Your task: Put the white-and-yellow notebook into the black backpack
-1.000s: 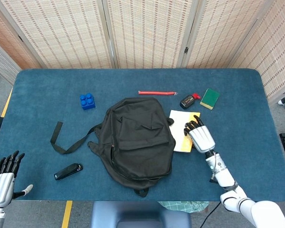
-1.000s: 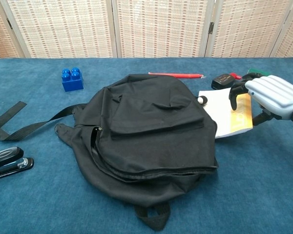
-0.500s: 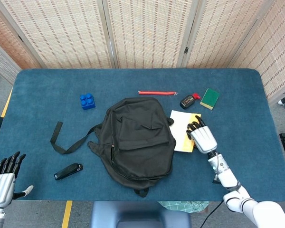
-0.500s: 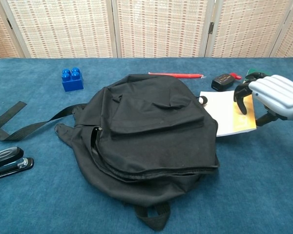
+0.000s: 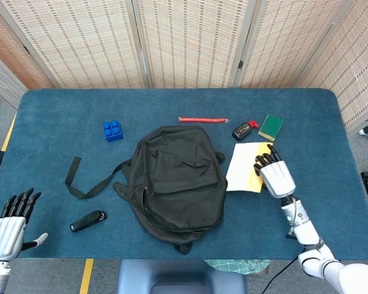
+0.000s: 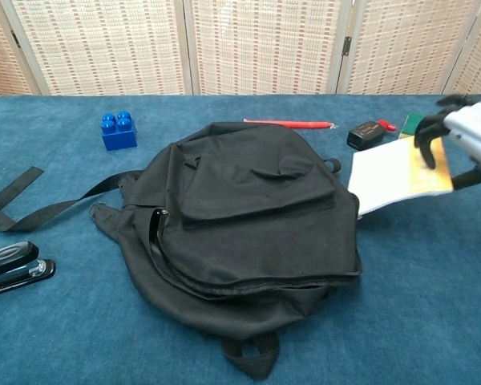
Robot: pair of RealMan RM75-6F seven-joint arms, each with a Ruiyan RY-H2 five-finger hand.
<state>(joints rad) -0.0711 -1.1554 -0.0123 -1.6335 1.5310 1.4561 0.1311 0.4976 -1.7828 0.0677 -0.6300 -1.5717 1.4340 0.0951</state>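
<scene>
While my right hand (image 5: 276, 176) pinches white-and-yellow paper notebook (image 5: 245, 166) by yellow edge, lifted just right of black fabric backpack (image 5: 175, 180), risks: thin grip slips; backpack looks only partly unzipped. Left hand (image 5: 9, 228) spread, idle.

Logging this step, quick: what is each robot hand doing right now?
Left robot hand: open, holding nothing, at the table's near edge.
Right robot hand: holding the white-and-yellow notebook by its yellow edge, beside the black backpack.
</scene>
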